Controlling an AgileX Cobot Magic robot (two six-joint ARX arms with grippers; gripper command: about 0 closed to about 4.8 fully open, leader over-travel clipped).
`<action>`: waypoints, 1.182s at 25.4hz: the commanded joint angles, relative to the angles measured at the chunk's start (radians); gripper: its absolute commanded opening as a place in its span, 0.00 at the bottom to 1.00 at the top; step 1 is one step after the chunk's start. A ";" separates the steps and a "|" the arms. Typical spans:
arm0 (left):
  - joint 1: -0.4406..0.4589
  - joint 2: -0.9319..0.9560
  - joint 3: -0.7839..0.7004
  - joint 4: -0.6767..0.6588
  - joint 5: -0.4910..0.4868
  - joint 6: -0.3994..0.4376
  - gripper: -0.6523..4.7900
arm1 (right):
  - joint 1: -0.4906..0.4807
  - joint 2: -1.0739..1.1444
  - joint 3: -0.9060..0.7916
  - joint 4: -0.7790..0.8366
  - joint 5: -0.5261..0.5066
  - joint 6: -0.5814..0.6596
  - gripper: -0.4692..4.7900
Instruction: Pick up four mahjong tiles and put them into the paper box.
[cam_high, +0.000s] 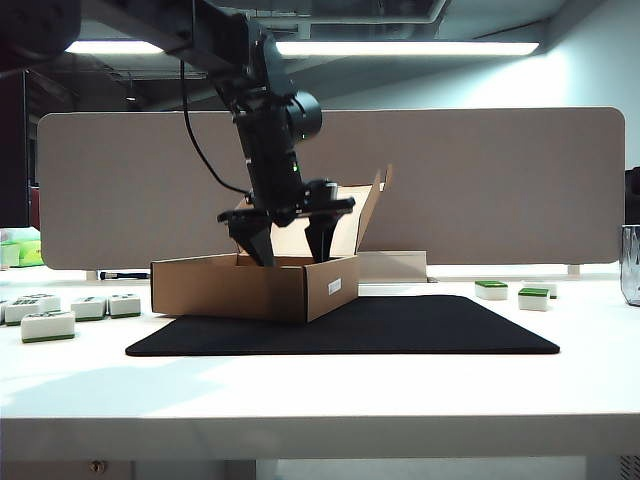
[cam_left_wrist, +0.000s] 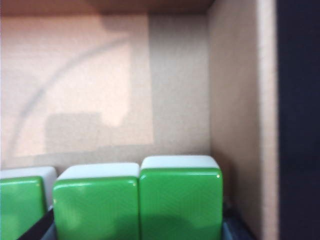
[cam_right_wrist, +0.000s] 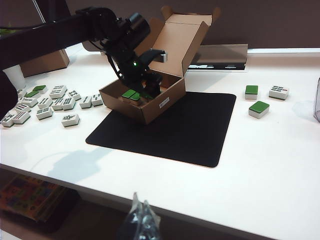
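Note:
The paper box (cam_high: 240, 290) stands open on the left half of the black mat (cam_high: 400, 325), its flap lid raised behind it. My left gripper (cam_high: 293, 250) reaches down inside the box. In the left wrist view two green-topped mahjong tiles (cam_left_wrist: 137, 200) sit side by side between its dark fingers (cam_left_wrist: 37, 227), close to the box's side wall (cam_left_wrist: 240, 100). A third green tile (cam_left_wrist: 20, 205) shows just outside the grip. From the right wrist view, green tiles (cam_right_wrist: 132, 94) show inside the box (cam_right_wrist: 165, 97) under the left gripper (cam_right_wrist: 145, 87). My right gripper (cam_right_wrist: 141, 212) hangs off the table's front edge, fingertips together, holding nothing.
Two more green-topped tiles (cam_high: 491, 289) (cam_high: 533, 298) lie on the white table right of the mat. Several white-faced printed tiles (cam_high: 47, 325) are scattered at the left. A glass container (cam_high: 630, 265) stands at the far right edge. A beige partition (cam_high: 480, 180) runs behind the table.

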 joint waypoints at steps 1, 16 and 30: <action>-0.002 0.009 0.003 -0.006 0.010 0.004 0.61 | 0.000 -0.012 0.003 0.013 0.002 -0.003 0.09; -0.002 0.032 0.003 -0.022 -0.014 0.004 0.78 | 0.000 -0.012 0.003 0.013 0.005 -0.003 0.09; 0.003 -0.034 0.005 -0.036 -0.010 0.005 0.81 | 0.000 -0.012 0.003 0.013 0.005 -0.003 0.09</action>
